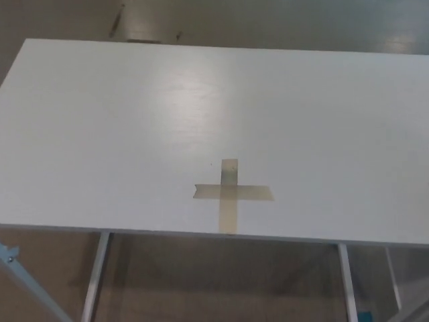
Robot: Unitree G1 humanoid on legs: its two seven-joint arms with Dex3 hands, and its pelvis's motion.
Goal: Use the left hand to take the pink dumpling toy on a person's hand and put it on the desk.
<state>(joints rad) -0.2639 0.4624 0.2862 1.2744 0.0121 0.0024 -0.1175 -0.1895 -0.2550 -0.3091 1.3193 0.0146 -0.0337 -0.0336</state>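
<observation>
Pink dumpling toy is out of my head view, and so is the person's hand that should carry it, so I cannot say where it sits. On the far left, at the lower corner, I see a pale metal brace point(20, 275) with a blue fitting on it, slanting down below the bench edge. Just to its right a white bench leg point(97, 275) drops from under the top. The white bench point(120, 121) fills most of the picture, its near edge running across the lower part and its far edge near the top, with brown floor point(221, 17) beyond. A soft glare lies on the surface left of centre. Near the middle, close to the near edge, a cross of tan tape point(231, 193) is stuck flat on the top. Farther right, another white leg point(345, 282) stands under the bench. Neither my left hand nor my right hand appears, so I cannot tell their state.
</observation>
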